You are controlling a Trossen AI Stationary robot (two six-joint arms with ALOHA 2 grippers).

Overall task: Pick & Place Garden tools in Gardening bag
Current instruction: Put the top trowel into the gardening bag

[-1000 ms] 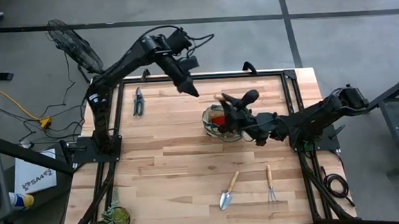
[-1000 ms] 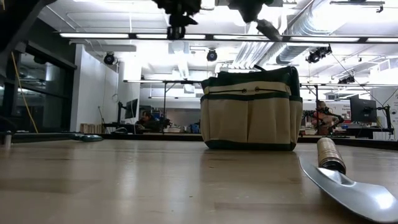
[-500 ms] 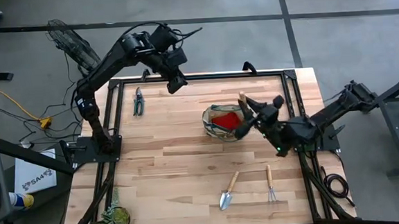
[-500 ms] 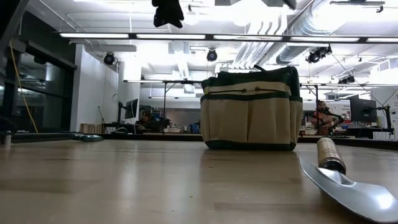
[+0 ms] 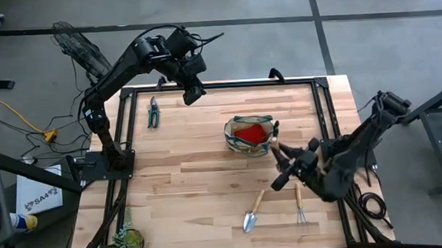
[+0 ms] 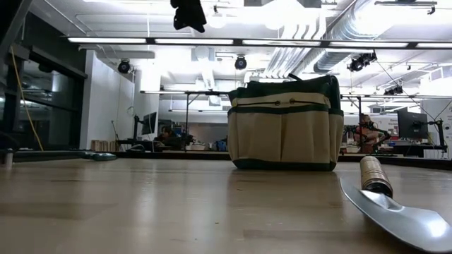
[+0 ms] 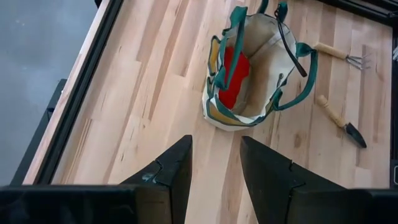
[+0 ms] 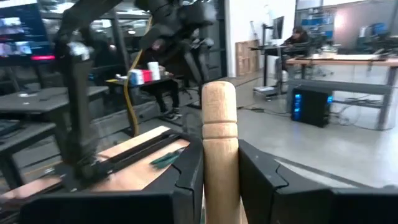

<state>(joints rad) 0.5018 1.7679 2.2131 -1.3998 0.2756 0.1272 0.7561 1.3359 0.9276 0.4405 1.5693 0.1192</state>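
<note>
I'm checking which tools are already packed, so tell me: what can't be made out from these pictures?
- Gardening bag contents: the high and left wrist views show only red cloth; anything beneath is hidden.
- Tool in the right gripper: only its wooden handle shows; the head is cut off by the right wrist view's edge.
- Pruners: too small in the high view for detail.

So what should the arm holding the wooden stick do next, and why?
Probably swing the right tool over the bag and lower it in. It is shut on a wooden handle and hangs beside the bag, not above its open top. The left tool waits open, farther back.
</note>
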